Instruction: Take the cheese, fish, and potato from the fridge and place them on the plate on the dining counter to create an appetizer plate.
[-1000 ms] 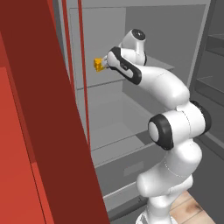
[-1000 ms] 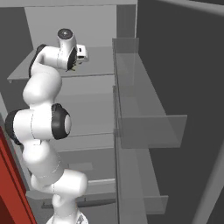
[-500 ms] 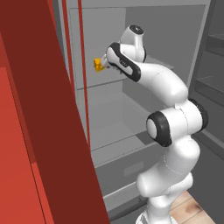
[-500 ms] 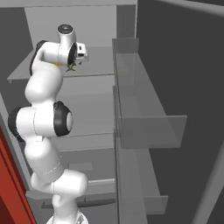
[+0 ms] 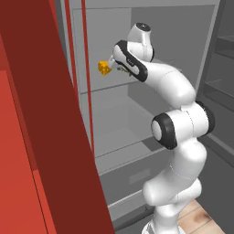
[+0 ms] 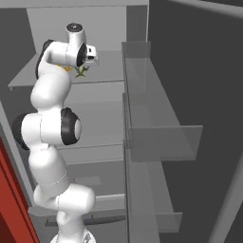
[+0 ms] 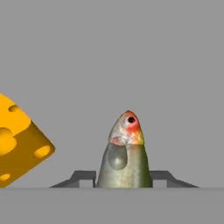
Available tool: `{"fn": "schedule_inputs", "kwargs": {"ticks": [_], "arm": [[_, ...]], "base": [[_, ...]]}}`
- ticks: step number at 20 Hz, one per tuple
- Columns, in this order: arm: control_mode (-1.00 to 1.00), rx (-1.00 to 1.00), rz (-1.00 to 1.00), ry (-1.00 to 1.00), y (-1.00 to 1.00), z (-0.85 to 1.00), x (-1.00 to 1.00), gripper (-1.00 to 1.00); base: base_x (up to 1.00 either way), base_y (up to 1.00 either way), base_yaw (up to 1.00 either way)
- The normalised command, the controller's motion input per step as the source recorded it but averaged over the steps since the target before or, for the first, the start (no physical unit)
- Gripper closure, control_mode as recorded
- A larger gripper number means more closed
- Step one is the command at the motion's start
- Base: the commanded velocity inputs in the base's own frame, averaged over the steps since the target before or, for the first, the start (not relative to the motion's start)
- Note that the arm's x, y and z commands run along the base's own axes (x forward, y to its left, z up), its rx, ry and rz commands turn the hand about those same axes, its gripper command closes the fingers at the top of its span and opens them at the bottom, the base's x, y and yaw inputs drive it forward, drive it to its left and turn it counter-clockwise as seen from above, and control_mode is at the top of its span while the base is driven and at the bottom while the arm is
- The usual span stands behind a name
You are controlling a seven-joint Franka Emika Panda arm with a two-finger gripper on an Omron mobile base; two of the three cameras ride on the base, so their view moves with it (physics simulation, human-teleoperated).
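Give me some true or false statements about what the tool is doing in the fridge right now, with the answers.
1. The fish sits between the fingers of the tool. True.
2. The cheese is held by the tool. False: it sits apart, beside the fish.
3. The arm reaches to an upper fridge shelf. True.
4. The cheese is blue. False: it is orange-yellow with holes.
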Motion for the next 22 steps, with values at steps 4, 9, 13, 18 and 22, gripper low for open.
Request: {"fn": "schedule_inputs", "kwargs": {"ticks": [4,9,13,18,22], "arm": [[-1.00,0.00,0.00,0.00,0.06,-0.79,-0.41,1.00],[-1.00,0.00,0.00,-0.08,0.24,-0.74,-0.96,1.00],[-1.00,0.00,0.00,-0.10,0.07,-0.68,-1.00,1.00],[-1.00,0.00,-0.06,-0.06,-0.23,-0.21,-1.00,1.00],[-1.00,0.02,-0.12,-0.01,-0.46,0.00,-1.00,1.00]], "base": [[0.00,0.00,0.00],[0.00,0.00,0.00],[0.00,0.00,0.00],[0.00,0.00,0.00],[0.00,0.00,0.00]]}}
